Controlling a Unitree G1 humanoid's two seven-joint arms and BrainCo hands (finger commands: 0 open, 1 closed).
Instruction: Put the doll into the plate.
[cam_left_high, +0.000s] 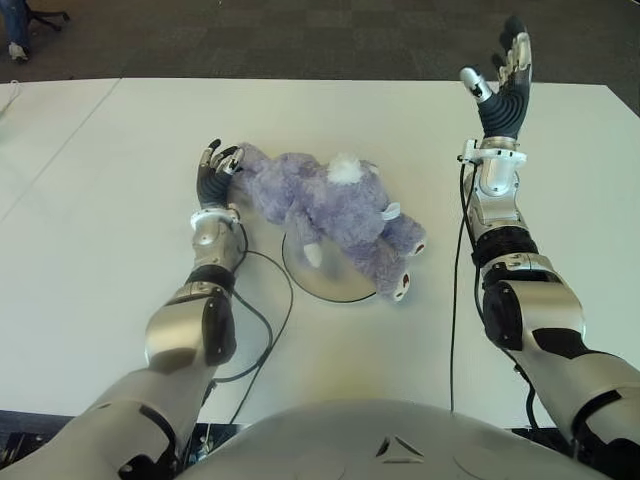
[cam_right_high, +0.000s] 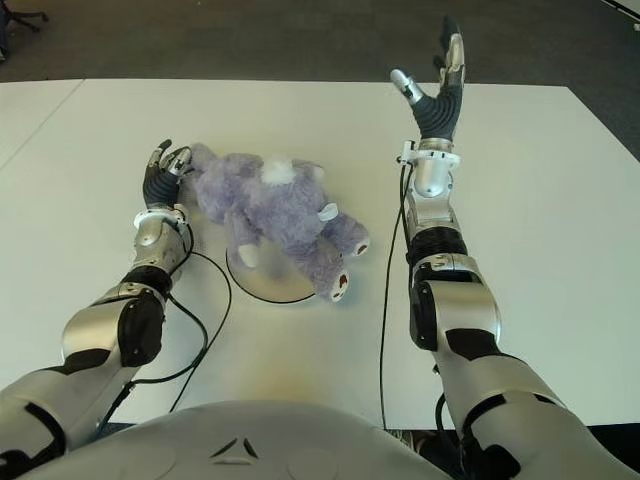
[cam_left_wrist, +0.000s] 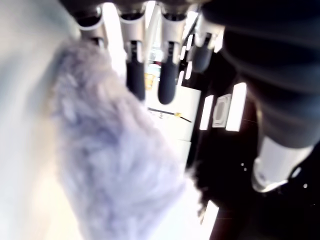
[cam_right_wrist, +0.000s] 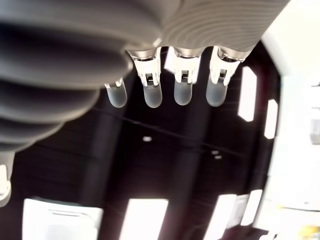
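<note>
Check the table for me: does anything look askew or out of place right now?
The fluffy purple stuffed doll sprawls across the round white plate, limbs spilling past its rim onto the white table. The left hand touches one limb; the right hand is raised, open.

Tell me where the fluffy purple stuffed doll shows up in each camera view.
Left eye view: fluffy purple stuffed doll at centre, lying across the round white plate.
Right eye view: doll left of centre, over the same plate.
Left wrist view: purple fur fills the middle, beside the left hand.
Right wrist view: not in it.
Shared landmark: the left hand at the doll's end.
</note>
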